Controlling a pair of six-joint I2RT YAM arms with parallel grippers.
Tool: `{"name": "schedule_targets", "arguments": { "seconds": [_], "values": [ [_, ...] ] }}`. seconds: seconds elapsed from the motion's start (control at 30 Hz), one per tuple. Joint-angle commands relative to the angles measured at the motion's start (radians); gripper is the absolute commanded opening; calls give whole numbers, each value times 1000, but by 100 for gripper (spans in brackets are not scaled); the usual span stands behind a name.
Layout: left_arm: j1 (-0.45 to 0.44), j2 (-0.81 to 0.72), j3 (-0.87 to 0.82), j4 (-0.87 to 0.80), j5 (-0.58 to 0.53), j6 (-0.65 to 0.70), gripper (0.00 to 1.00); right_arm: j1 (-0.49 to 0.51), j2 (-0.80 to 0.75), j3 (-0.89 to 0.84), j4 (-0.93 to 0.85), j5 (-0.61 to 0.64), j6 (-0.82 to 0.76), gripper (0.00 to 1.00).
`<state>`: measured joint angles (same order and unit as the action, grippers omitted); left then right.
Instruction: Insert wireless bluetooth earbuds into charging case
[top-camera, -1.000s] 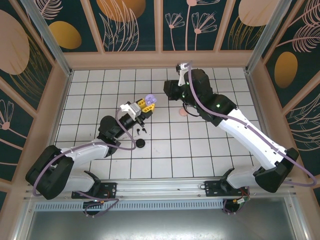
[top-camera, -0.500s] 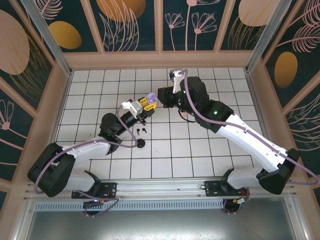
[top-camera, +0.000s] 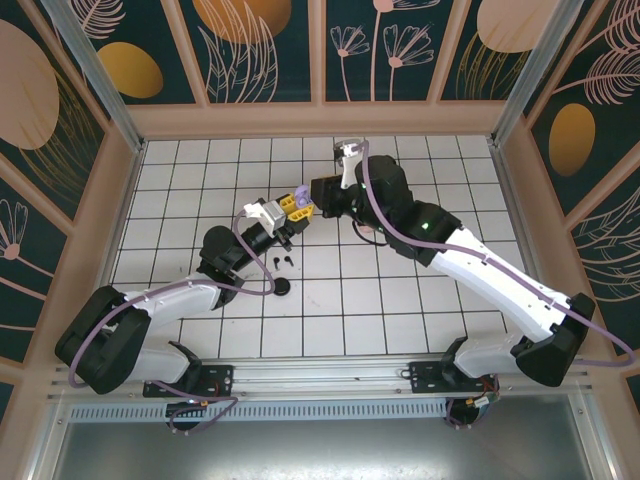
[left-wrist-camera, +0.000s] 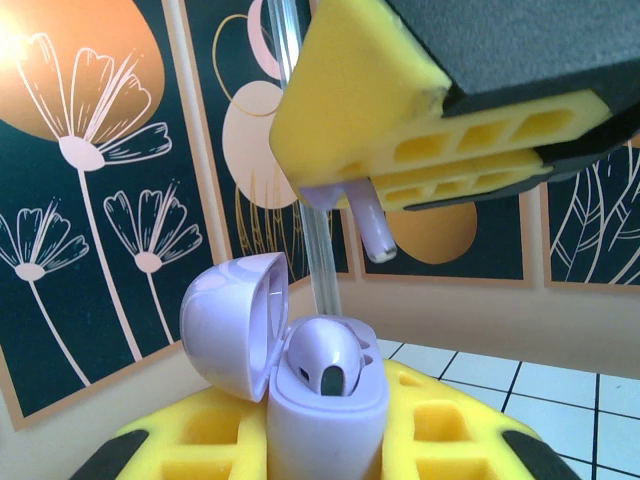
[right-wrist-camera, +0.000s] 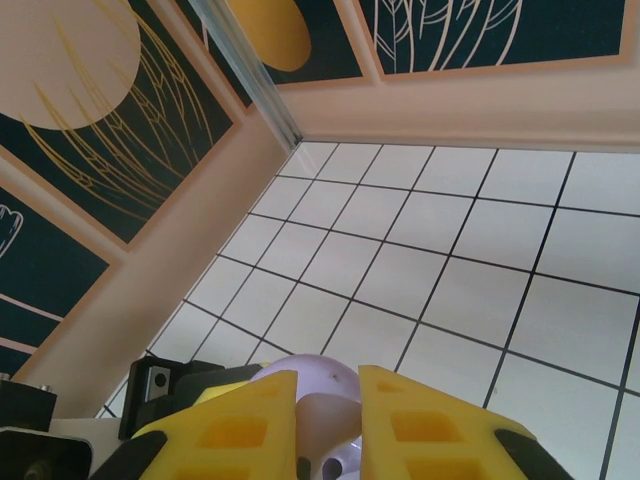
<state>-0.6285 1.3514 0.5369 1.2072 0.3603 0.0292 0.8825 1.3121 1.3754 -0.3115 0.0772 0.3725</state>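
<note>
Smooth, glossy lilac earbud (left-wrist-camera: 372, 226): hangs just above the case (left-wrist-camera: 325, 400), stem roughly upright, tip pointing down. Pinched by right gripper (right-wrist-camera: 328, 398) between honeycombed yellow pads. Rounded case, lid open, clamped in left gripper (top-camera: 291, 209); apparently second bud (left-wrist-camera: 325, 362) seated inside.

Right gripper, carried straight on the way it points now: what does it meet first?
Most likely the open lilac case clamped in the left gripper: the right gripper holds a lilac earbud stem-first just above it. Depth is hard to judge.
</note>
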Motion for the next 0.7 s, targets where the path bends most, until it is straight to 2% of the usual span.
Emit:
{"name": "schedule_targets", "arguments": {
  "seconds": [0.0,0.67],
  "values": [
    [4,-6,32,15,19,-8,0,10,12,-15,45,-15,13,19],
    [4,-16,38,5,24,-7,0,16,32,-43,63,6,12,18]
  ]
}}
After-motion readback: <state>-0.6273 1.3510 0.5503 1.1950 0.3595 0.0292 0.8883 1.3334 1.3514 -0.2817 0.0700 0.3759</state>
